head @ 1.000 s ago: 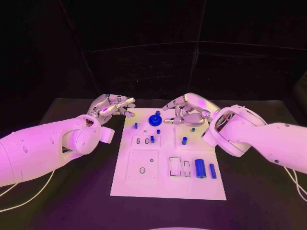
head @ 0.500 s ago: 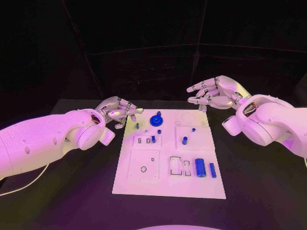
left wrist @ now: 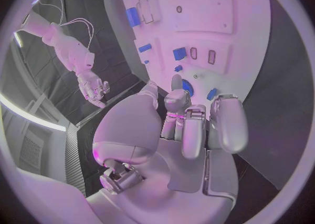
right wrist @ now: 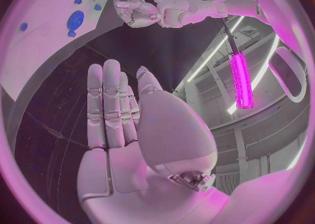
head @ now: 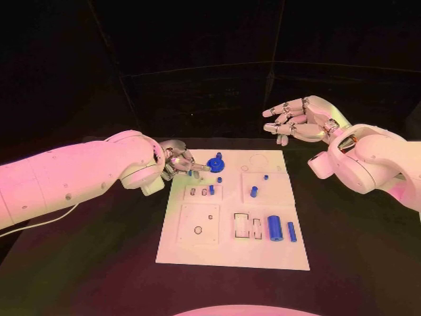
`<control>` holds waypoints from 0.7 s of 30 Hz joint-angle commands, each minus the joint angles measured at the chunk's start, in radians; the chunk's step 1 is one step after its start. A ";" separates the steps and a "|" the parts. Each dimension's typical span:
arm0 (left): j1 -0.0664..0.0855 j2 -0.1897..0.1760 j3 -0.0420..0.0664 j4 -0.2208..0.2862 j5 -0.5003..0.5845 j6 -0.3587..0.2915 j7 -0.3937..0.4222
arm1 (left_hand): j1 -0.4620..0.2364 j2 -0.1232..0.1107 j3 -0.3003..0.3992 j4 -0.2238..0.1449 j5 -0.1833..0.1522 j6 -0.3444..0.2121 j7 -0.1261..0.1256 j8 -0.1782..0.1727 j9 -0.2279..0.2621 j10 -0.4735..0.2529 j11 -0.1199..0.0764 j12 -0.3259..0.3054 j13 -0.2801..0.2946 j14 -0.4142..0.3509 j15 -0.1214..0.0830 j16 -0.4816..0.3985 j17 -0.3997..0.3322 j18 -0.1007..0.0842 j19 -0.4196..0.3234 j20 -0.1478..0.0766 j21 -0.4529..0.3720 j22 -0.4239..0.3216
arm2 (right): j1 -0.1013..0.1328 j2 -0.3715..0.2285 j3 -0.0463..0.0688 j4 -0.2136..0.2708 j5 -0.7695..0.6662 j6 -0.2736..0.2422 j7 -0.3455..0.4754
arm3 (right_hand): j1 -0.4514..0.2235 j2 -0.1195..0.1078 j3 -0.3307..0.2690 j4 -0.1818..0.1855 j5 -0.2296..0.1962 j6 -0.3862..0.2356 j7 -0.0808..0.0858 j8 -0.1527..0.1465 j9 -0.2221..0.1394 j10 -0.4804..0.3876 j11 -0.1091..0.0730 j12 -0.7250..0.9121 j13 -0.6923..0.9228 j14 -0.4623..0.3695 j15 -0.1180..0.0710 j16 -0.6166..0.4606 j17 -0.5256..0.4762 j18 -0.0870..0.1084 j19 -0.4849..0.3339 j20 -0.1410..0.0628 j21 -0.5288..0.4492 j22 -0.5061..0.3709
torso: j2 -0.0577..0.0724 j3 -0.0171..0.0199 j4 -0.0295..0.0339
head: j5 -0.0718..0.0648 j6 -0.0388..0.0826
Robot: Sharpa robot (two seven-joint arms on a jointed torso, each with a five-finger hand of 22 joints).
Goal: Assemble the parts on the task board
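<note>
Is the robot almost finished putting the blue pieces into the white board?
Not nearly. Some small blue parts already stand in the task board. The left hand reaches by the round blue part; the right hand hovers open above the table. Two long blue parts lie loose, and several slots are unfilled.

Black table, dark panelled walls behind, pink strip light overhead

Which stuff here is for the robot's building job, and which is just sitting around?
For the job:
white board
round blue part
fat blue cylinder
thin blue rod
left hand, at the board's far left corner
right hand, raised, holding nothing

Just around:
black table
</note>
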 commanded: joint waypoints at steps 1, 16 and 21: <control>0.008 0.030 -0.005 -0.023 -0.075 0.087 -0.109 | -0.010 0.001 -0.018 0.002 -0.003 -0.012 0.001 0.018 0.020 0.004 -0.002 0.019 0.020 0.106 -0.007 0.003 0.263 -0.011 0.008 -0.002 0.007 0.013 | 0.003 0.008 0.000 -0.005 0.013 -0.008 0.018 | 0.010 0.001 -0.008 -0.001 0.004 0.001 0.002 0.005 -0.002 0.006 0.001 -0.004 -0.002 0.009 0.002 -0.007 0.002 0.005 0.009 -0.002 -0.007 -0.003 | 0.000 0.0005 -0.0010 | 0.003 0.000; 0.014 0.136 -0.011 -0.101 -0.081 0.152 -0.137 | -0.019 0.014 -0.072 0.002 -0.006 -0.043 -0.002 0.070 0.080 0.006 -0.005 0.048 0.050 0.106 -0.008 0.003 0.263 -0.014 0.011 -0.003 0.019 0.035 | 0.002 0.035 0.000 -0.021 0.013 -0.013 0.012 | 0.014 0.001 -0.018 0.003 0.006 -0.009 0.003 0.003 -0.002 0.008 0.003 -0.002 -0.008 0.021 0.002 -0.026 0.008 0.004 0.015 -0.001 -0.020 -0.012 | 0.002 -0.0009 -0.0014 | -0.009 -0.002; 0.014 0.164 -0.011 -0.129 -0.081 0.176 -0.144 | -0.017 0.015 -0.076 0.001 -0.006 -0.047 -0.002 0.074 0.085 0.007 -0.005 0.052 0.054 0.106 -0.008 0.003 0.263 -0.015 0.013 -0.003 0.022 0.040 | 0.002 0.044 0.000 -0.026 0.013 -0.012 0.011 | 0.016 0.003 -0.023 0.006 0.007 -0.020 0.007 0.001 -0.003 -0.001 0.006 -0.005 -0.013 0.017 0.006 -0.043 0.010 0.003 0.014 0.001 -0.031 -0.018 | 0.002 -0.0006 0.0001 | -0.009 -0.007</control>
